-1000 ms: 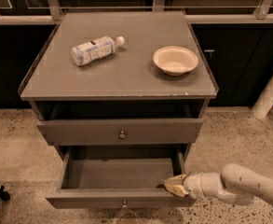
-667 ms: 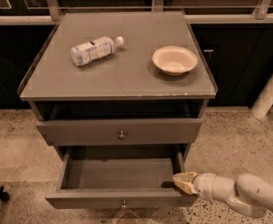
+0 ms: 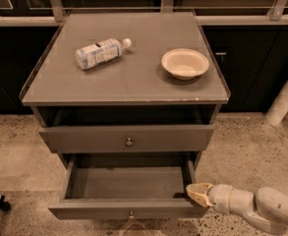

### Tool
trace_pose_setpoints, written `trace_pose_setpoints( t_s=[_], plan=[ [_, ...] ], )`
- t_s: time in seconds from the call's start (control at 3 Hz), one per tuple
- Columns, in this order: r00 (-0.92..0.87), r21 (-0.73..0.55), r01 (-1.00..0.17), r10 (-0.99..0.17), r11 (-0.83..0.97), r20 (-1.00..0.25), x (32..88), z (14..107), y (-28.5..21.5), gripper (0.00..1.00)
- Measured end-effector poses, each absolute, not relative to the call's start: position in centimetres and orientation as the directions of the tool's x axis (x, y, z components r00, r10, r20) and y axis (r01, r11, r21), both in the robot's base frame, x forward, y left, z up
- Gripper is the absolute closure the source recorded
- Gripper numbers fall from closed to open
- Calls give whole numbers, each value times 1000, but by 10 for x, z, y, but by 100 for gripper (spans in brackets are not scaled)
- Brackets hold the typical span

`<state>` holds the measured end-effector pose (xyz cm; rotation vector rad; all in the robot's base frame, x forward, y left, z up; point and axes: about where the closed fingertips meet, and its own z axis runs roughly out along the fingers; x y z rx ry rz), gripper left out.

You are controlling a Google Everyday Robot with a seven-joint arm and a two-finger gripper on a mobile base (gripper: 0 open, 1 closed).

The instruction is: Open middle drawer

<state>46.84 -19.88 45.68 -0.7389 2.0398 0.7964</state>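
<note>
Speckled floor (image 3: 15,151); middle drawer (image 3: 126,183) open, half-open fingers (image 3: 198,193) at its right front corner.

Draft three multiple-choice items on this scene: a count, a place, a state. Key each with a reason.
1. Things lying on the cabinet top: A) two B) four C) none
2. The claw is: A) on the cabinet top B) at the middle drawer's right front corner C) out of view
3. The middle drawer is: A) shut B) pulled out C) removed
Key: 1 A, bottle and bowl; 2 B, it sits by that corner; 3 B, its inside shows.
</note>
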Motion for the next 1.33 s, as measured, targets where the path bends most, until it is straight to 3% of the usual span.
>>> trace_pose_setpoints(
  t_s=[0.67,1.0,1.33],
  plan=[
    [-503,273,-727,-218,630,-836,468,457,-199,8],
    [-503,273,-727,-218,630,-836,468,457,-199,0],
    [-503,273,-727,-218,630,-836,468,457,-199,0]
  ],
)
